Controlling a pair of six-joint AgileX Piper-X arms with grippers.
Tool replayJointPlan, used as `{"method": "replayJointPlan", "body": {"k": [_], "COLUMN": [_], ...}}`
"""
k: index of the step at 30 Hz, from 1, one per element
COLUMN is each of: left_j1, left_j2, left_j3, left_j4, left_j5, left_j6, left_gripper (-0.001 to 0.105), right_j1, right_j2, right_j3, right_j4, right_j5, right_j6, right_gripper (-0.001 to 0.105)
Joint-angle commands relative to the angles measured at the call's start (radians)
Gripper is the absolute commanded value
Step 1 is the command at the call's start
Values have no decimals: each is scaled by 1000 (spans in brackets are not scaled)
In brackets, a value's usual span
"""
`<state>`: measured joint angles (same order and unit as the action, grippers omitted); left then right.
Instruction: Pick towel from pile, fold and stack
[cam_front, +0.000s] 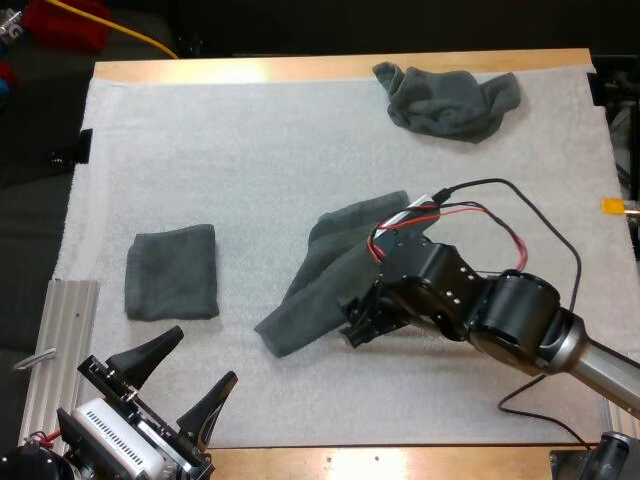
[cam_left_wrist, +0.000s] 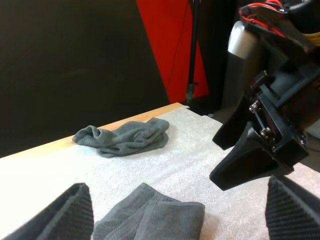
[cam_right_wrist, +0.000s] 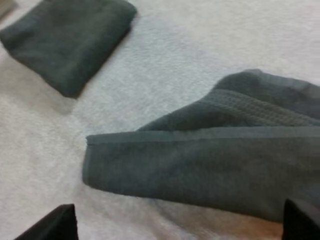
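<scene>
Right tool (cam_front: 357, 323) spread over half-folded towel (cam_front: 312, 298) — left tool (cam_front: 205, 354) spread too.

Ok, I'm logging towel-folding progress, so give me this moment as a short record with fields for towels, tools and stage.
folded towel: flat on the left of the mat, apart from the others
spread towel: mid-mat, lying diagonally, one layer lapped over
crumpled towel: far right of the mat
left tool: open, at the near edge, clear of any towel
right tool: open, well above the spread towel's right part
stage: spread towel not yet folded square or stacked
</scene>
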<state>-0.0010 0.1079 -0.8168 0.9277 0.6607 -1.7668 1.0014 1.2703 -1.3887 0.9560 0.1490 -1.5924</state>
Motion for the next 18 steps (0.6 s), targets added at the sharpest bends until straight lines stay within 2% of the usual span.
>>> {"method": "replayJointPlan", "body": {"k": [1,4,8,16,18], "left_j1": [-5,-5,-5,-5,-5], "left_j2": [2,2,2,10,26], "left_j3": [-7,-7,-6,21,22], "left_j4": [-5,16,110,152,152], "left_j5": [8,8,8,8,7], "left_j6": [-9,-23,-31,-31,-31], "left_gripper": [69,69,69,69,69], "right_j1": [-4,-30,-97,-268,-340], "right_j2": [-9,-9,-9,-9,-9], "right_j3": [-8,-8,-8,-8,-8], "right_j4": [17,19,19,9,-8], "right_j5": [19,21,12,-143,-210], "right_j6": [-12,-4,3,-6,-10], "right_gripper": [78,78,78,78,78]}}
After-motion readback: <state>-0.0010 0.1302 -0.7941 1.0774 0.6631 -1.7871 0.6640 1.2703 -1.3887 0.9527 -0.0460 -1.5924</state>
